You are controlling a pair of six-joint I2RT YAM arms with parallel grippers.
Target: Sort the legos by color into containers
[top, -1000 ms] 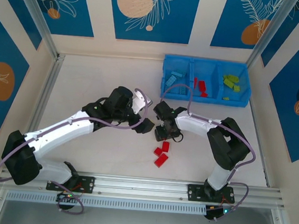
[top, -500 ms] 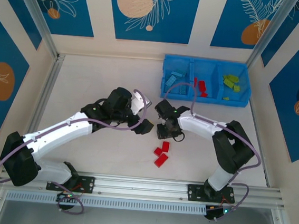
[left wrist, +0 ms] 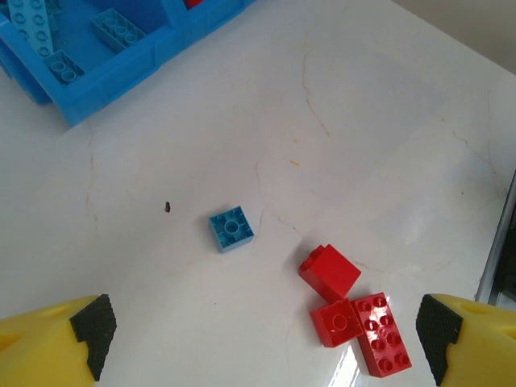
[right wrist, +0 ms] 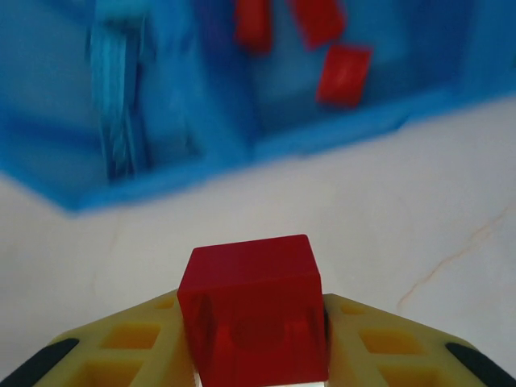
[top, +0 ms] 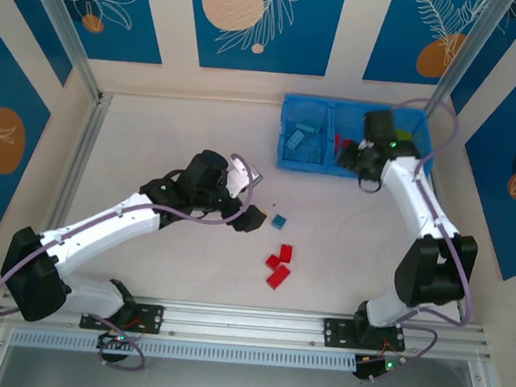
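Brick (right wrist: 251,302) of glossy red plastic — blocky — sits pinched in right claw (right wrist: 253,330); left claw (left wrist: 262,326) gapes.

We are clamping a red brick (right wrist: 252,310) between our yellow fingers (right wrist: 133,348), hovering over the pale desk (right wrist: 403,201) just short of the blue tray (right wrist: 322,133). Three red bricks (right wrist: 344,74) are lying in the compartment ahead, and blurred light blue bricks (right wrist: 113,89) are sitting in the one to its left.

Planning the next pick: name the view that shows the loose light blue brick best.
Left wrist view: the light blue brick lies close and sharp, apart from the red bricks. Top external shows it as a tiny square beside the left gripper. Right wrist faces the tray.
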